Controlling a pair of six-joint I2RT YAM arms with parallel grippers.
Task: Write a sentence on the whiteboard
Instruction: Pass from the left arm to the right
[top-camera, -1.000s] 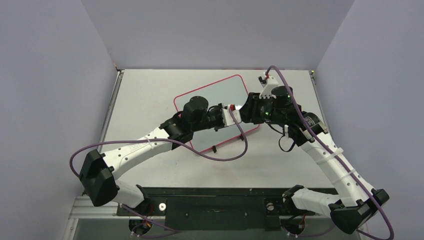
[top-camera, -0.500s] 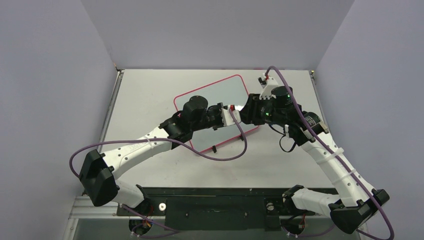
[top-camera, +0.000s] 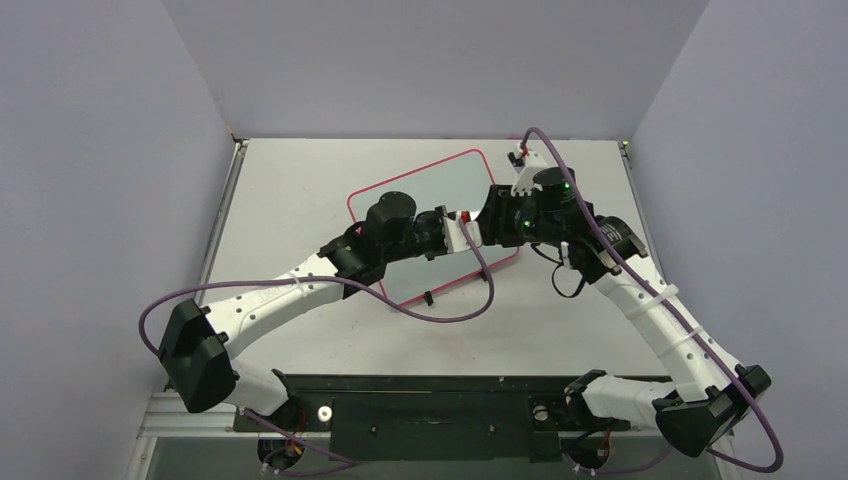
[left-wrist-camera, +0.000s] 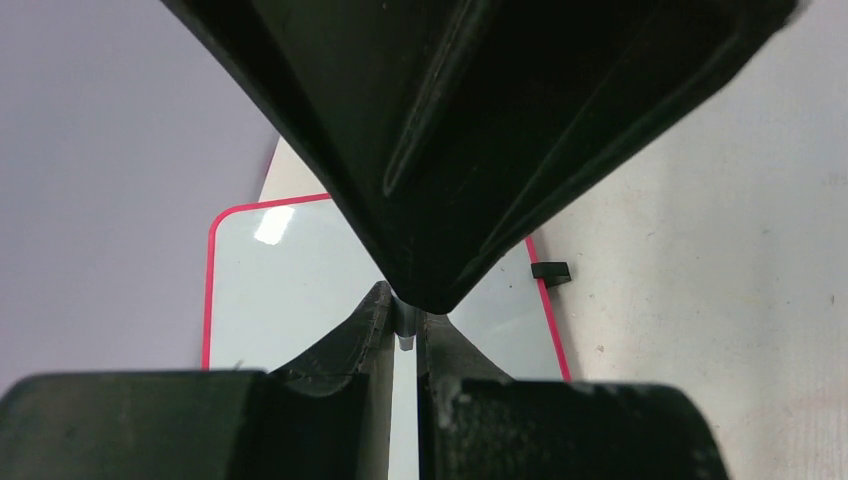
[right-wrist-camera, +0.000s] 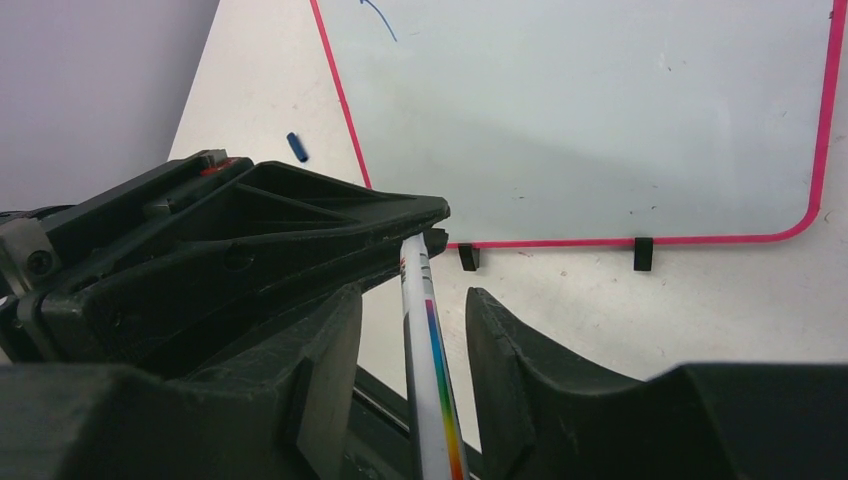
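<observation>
The whiteboard lies tilted mid-table, white with a red rim; it also shows in the left wrist view and the right wrist view. Only a short blue stroke shows near its edge; no readable sentence is visible. My left gripper is shut on the end of a white marker above the board's right side. The marker, with a rainbow stripe, runs between the fingers of my right gripper, which is open around it with gaps on both sides. The two grippers meet tip to tip.
Two black clips sit on the board's near edge. A small blue cap lies on the table beside the board. Purple cables hang from both arms over the table. Grey walls stand on three sides.
My right arm has shifted left and a little farther back, bringing its gripper closer onto the marker. The left arm has stayed almost still.
</observation>
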